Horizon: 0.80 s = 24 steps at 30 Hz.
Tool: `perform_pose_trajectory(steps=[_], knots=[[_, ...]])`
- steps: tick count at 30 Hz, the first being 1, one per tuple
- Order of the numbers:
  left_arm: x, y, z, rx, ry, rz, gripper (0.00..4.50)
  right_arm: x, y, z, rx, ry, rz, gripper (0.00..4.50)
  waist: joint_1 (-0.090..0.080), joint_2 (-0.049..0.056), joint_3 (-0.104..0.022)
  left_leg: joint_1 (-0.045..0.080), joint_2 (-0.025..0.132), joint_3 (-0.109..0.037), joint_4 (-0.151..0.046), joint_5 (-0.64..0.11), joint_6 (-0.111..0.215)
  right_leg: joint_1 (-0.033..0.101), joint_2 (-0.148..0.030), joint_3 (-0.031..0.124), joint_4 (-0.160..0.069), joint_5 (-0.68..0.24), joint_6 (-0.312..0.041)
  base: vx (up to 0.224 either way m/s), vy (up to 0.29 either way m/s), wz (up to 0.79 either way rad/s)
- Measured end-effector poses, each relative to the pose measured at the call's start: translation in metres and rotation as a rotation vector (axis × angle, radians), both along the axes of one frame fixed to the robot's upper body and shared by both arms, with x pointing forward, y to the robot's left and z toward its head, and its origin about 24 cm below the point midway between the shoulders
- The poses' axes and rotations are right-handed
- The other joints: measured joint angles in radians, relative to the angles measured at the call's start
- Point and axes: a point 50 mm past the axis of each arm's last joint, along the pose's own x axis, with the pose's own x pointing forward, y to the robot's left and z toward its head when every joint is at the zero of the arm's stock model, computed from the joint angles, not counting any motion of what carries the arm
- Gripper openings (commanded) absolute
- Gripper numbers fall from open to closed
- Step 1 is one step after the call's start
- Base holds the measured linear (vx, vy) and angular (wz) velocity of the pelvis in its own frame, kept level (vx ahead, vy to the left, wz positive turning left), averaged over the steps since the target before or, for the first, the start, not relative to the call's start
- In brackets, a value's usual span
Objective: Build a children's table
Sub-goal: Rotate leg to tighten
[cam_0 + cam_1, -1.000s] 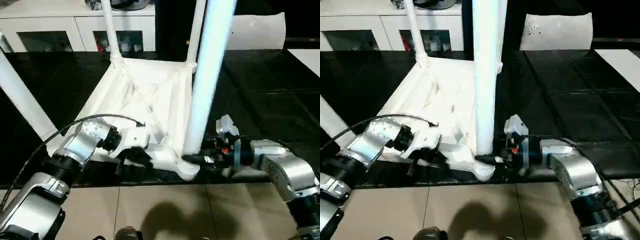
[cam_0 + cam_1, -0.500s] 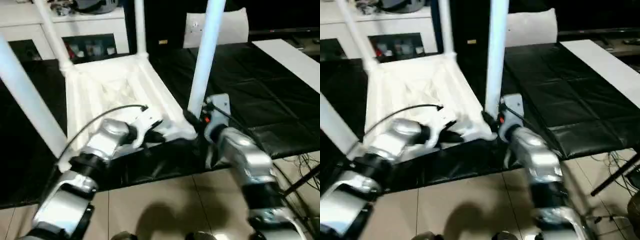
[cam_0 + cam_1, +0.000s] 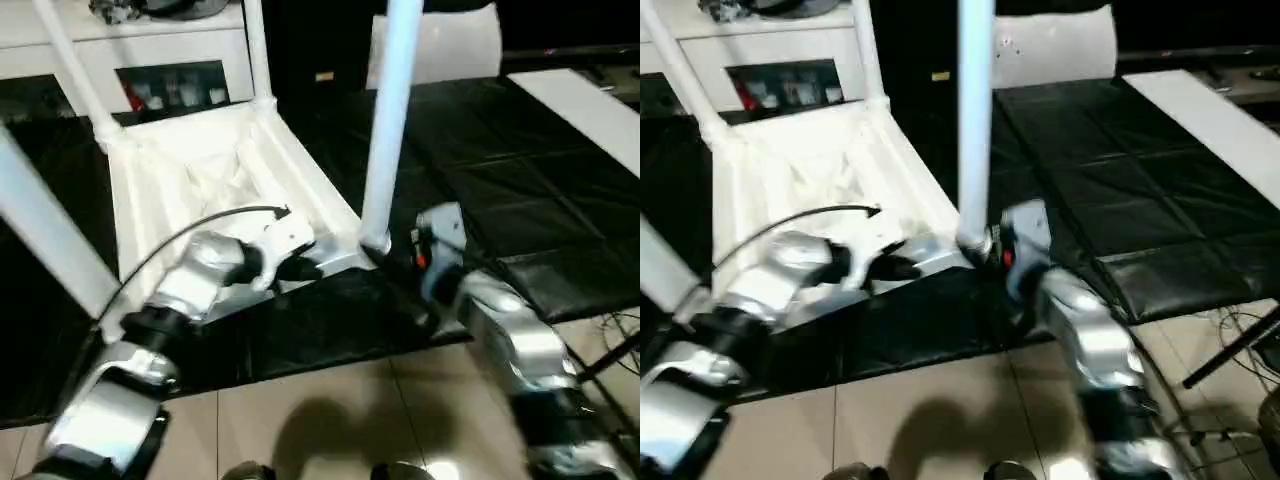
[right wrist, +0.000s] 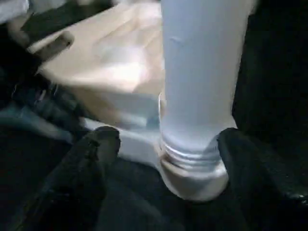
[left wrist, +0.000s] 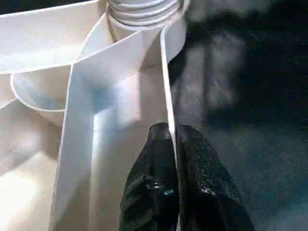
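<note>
tabletop rim pinched by left gripper, right gripper spread around leg

Silver-armed robot with black fingers

Both forearms are rounded, brushed-silver casings with black ribbed collars at the joints. A thin black cable arcs over the left wrist to a white housing. The right wrist carries a pale boxy module with a small red spot. The left gripper has matte, textured black fingers; the right gripper has the same.
</note>
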Motion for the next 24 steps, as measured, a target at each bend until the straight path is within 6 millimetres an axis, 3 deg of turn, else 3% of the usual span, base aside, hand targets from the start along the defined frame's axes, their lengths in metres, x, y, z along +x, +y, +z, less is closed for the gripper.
perform_pose_trajectory(steps=[6, 7, 12, 13, 15, 23, 24], knots=[[-0.011, 0.008, -0.001, 0.0, 0.075, -0.165, 0.0, -0.011, -0.01, 0.01, -0.016, 0.028, 0.22, 4.12, 0.044, 0.0, 0.0, -0.002, -0.001, 0.002, 0.004, -0.003, 0.004, 0.001, -0.002, 0.001, 0.0, -0.002, -0.002, 0.0, 0.0, 0.0], [-0.013, 0.008, -0.001, 0.006, 0.081, -0.196, 0.0, -0.012, -0.011, 0.011, -0.017, 0.042, 0.264, 3.96, 0.048, 0.0, 0.0, -0.002, -0.002, 0.003, 0.004, -0.004, 0.003, 0.001, -0.003, 0.002, 0.0, -0.001, -0.002, 0.0, 0.0, 0.0], [-0.02, 0.012, 0.0, 0.05, 0.11, -0.331, 0.0, -0.019, -0.013, 0.016, -0.008, 0.084, 0.442, 3.73, 0.061, 0.0, 0.0, 0.001, -0.002, 0.004, 0.008, -0.004, 0.004, 0.006, -0.003, 0.005, 0.0, -0.001, -0.002, 0.0, 0.0, 0.0], [-0.021, 0.012, 0.0, 0.055, 0.116, -0.351, 0.0, -0.02, -0.012, 0.016, -0.008, 0.096, 0.465, 3.43, 0.062, 0.0, 0.0, 0.002, -0.002, 0.004, 0.008, -0.004, 0.004, 0.007, -0.003, 0.005, 0.0, -0.001, -0.002, 0.0, 0.0, 0.0], [-0.023, 0.009, 0.0, 0.065, 0.125, -0.393, 0.0, -0.023, -0.01, 0.013, -0.006, 0.123, 0.51, 3.35, 0.065, -0.002, 0.001, 0.005, -0.001, 0.004, 0.008, -0.004, 0.004, 0.011, -0.003, 0.005, 0.0, -0.002, -0.001, 0.0, 0.0, 0.0], [-0.023, 0.006, 0.002, 0.09, 0.125, -0.452, 0.0, -0.024, -0.008, 0.013, -0.009, 0.166, 0.587, 2.75, 0.065, -0.003, 0.002, 0.005, -0.001, 0.005, 0.007, -0.004, 0.004, 0.011, -0.004, 0.005, 0.0, -0.002, -0.001, 0.0, 0.0, 0.0], [-0.023, 0.006, 0.002, 0.091, 0.126, -0.454, 0.0, -0.024, -0.008, 0.014, -0.008, 0.167, 0.593, 2.5, 0.065, -0.003, 0.002, 0.005, -0.001, 0.005, 0.007, -0.004, 0.004, 0.011, -0.004, 0.005, 0.0, -0.002, -0.001, 0.0, 0.0, 0.0]])
